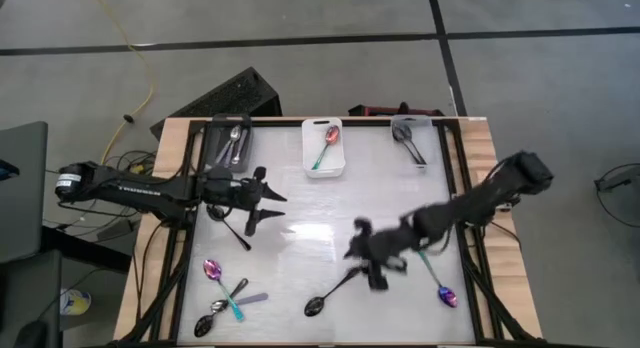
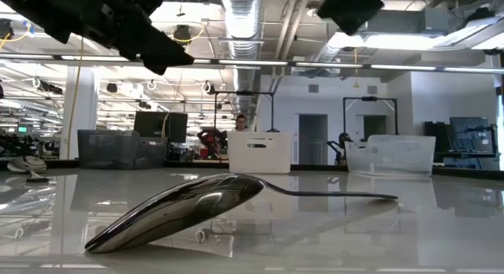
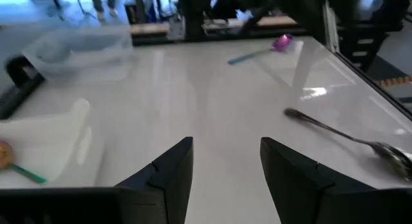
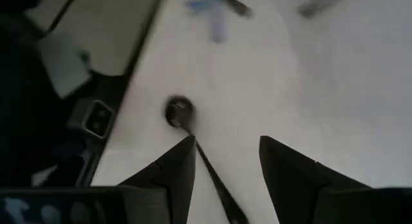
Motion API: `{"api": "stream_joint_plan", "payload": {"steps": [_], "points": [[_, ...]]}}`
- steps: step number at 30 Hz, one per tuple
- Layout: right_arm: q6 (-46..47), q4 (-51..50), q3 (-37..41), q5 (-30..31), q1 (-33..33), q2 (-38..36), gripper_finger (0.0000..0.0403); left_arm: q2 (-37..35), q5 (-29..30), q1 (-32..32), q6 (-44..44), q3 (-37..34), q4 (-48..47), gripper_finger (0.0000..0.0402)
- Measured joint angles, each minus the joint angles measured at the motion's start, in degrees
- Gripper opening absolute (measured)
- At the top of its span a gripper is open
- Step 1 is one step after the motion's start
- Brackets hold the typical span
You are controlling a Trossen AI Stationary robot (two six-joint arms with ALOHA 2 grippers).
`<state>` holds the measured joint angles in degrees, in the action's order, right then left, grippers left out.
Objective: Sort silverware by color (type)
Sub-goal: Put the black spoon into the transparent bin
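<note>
I read the sort as under half done: three bins [image 1: 322,169] hold a few spoons, well beyond my right claw [image 1: 372,271], which is open and empty, jaws well above a black spoon [image 1: 332,293]. A cluster [image 1: 225,300] lies far off. Left claw [image 1: 262,210] waits part open. Glossy white table [image 1: 310,243], workshop behind.

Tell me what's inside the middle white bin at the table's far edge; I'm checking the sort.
The middle white bin holds one iridescent pink spoon with a teal handle. Nothing else shows on its floor; no part is covered from above.
</note>
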<state>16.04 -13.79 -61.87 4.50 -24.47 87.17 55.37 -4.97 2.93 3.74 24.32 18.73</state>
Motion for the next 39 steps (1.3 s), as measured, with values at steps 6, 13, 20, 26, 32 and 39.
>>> {"api": "stream_joint_plan", "payload": {"steps": [6, 13, 20, 26, 32, 39], "points": [[-18.1, 14.9, 0.0, 6.2, -6.0, 11.7, 0.0194, 0.1, 2.1, 0.0, 0.0, 0.0, 2.3, 0.0167], [-20.6, 18.4, -3.2, 5.9, -5.7, 20.6, 0.0194, 0.1, -1.9, 0.0, -8.4, 0.0, 0.2, 0.0167], [-20.6, 17.8, -4.2, 4.6, -5.8, 25.2, 0.0194, 0.1, -2.0, -1.0, -13.7, 0.0, -2.8, 0.0167], [-19.3, 18.8, -4.2, 4.5, -6.0, 29.7, 0.0192, 0.1, -1.9, -2.4, -14.5, 0.0, -3.8, 0.0167], [-18.5, 17.5, -4.3, 6.3, -5.9, 30.9, 0.0146, 0.1, -1.6, -3.4, -14.5, 0.0, -5.1, 0.0167], [-16.6, 13.0, -4.1, 5.4, -4.3, 27.8, 0.0032, 0.1, -0.2, -4.8, -13.4, 0.0, -5.6, 0.0167]]}}
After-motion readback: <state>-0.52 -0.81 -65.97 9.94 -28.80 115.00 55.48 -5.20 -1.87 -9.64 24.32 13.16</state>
